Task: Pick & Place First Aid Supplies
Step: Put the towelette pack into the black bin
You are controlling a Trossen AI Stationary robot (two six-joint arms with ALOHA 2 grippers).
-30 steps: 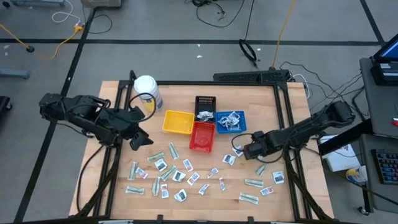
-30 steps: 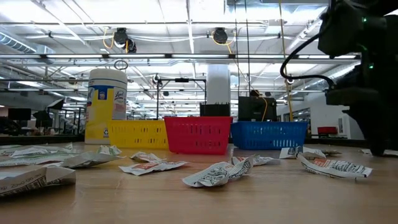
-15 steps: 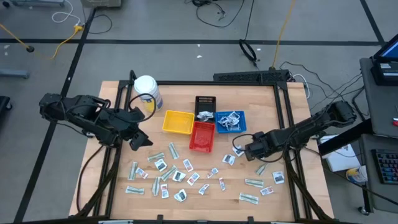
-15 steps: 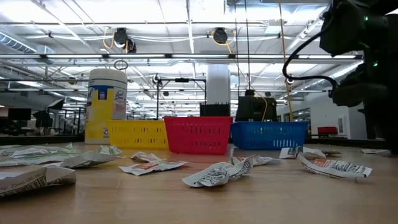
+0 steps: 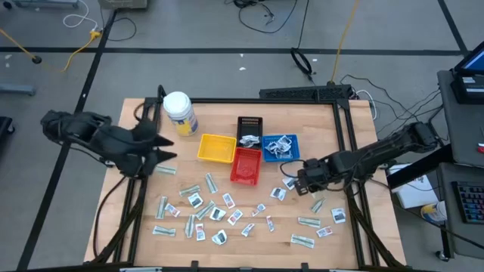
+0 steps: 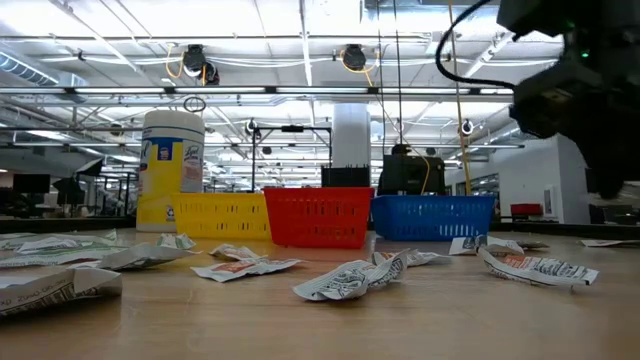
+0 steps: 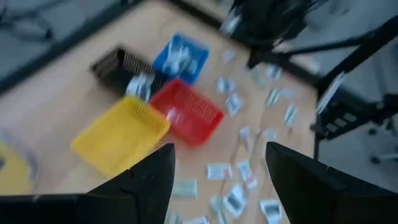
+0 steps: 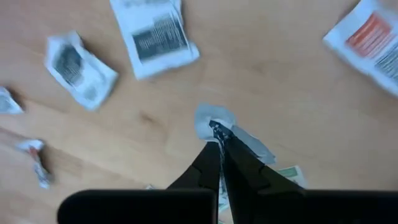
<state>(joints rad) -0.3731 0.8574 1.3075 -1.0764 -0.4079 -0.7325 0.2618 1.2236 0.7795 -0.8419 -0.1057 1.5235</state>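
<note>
From overhead I see my right gripper (image 5: 301,178) low over the table (image 5: 363,234), just in front of the blue tray (image 5: 293,143). Its wrist view shows the two fingers (image 8: 239,163) pressed together, pinching the edge of a small pale packet (image 8: 214,118) that hangs clear of the wood. A white packet with dark print (image 8: 155,34) lies just beyond it, a crumpled one (image 8: 79,68) lies beside that, and a white slip with red print (image 8: 373,43) sits off to the other side.

My left gripper (image 5: 162,147) hangs above the table's left part, near the white jar (image 5: 180,112), its fingers (image 7: 149,180) spread wide with nothing between them. Past them I can make out the yellow tray (image 7: 121,137), the red tray (image 7: 189,112), the blue tray and the black tray (image 7: 118,62), though that view is smeared.

Most of the packets (image 5: 204,211) are scattered across the front half of the table, with a few more (image 5: 321,227) toward the right corner. Some already lie in the blue and black trays. In the low view a crumpled packet (image 6: 350,280) sits close in front, and the three coloured trays stand in a row behind it.
</note>
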